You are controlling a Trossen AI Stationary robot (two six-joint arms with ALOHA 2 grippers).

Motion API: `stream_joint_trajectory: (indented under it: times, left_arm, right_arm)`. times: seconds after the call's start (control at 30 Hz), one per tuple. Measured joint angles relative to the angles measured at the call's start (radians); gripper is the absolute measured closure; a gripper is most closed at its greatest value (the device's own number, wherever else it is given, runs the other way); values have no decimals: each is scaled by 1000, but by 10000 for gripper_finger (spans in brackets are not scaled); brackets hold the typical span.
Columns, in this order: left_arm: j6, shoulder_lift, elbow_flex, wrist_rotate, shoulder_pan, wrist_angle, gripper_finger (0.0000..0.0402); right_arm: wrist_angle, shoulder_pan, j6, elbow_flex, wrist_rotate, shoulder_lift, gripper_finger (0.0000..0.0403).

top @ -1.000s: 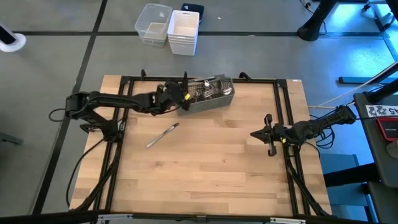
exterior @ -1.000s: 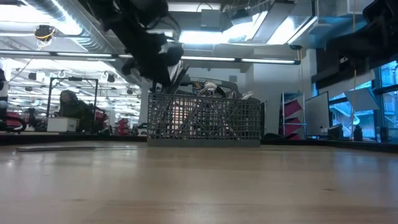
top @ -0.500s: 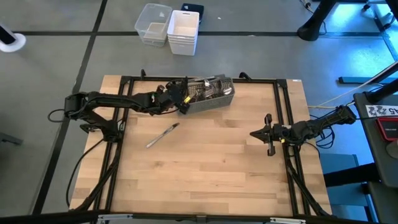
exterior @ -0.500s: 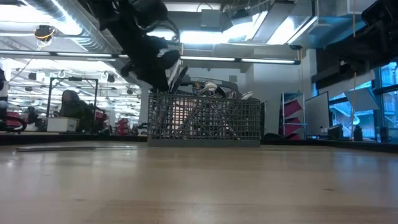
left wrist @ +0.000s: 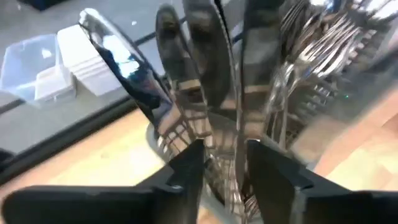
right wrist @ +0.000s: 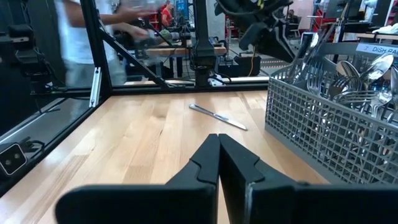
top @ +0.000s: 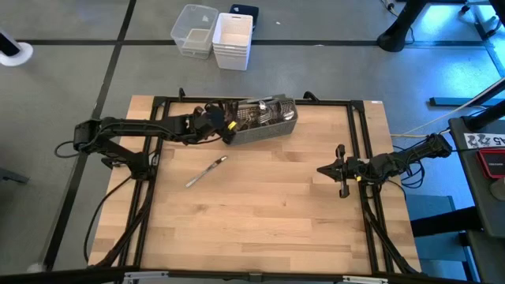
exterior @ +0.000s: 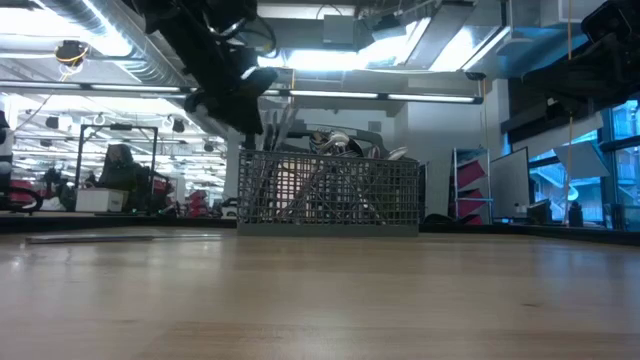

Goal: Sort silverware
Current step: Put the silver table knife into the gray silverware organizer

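your left gripper (left wrist: 225, 163), fingers parted around upright knives (left wrist: 199, 74), sits at the caddy (top: 264, 126) end holding the silverware; one knife (top: 206, 171) lies on the surface (top: 268, 213); right gripper (top: 323, 170) clenched, empty.

Evenly lit from overhead in the high view, with a blue cast at upper right. Backlit in the low view by bright ceiling strip lights (exterior: 330, 95), turning the dark arm at upper left into a silhouette. Heavily smeared in the left wrist view, with glare streaking the shiny silver-coloured metal silverware (left wrist: 211, 81).
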Motion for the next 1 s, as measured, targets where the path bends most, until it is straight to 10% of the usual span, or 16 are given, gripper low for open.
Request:
stream_joint_trajectory:
  times: [0.27, 0.6, 1.0]
  left_arm:
    - [-131, -54, 0, 73, 0, -27, 240]
    - [-201, -144, 0, 477, -46, -139, 249]
    - [-374, -139, 0, 416, -250, -480, 247]
  right_arm:
    - [0, 0, 0, 0, -1, 0, 393]
    - [-8, 0, 23, 0, -7, 0, 393]
    - [-133, 0, 20, 75, 35, -4, 393]
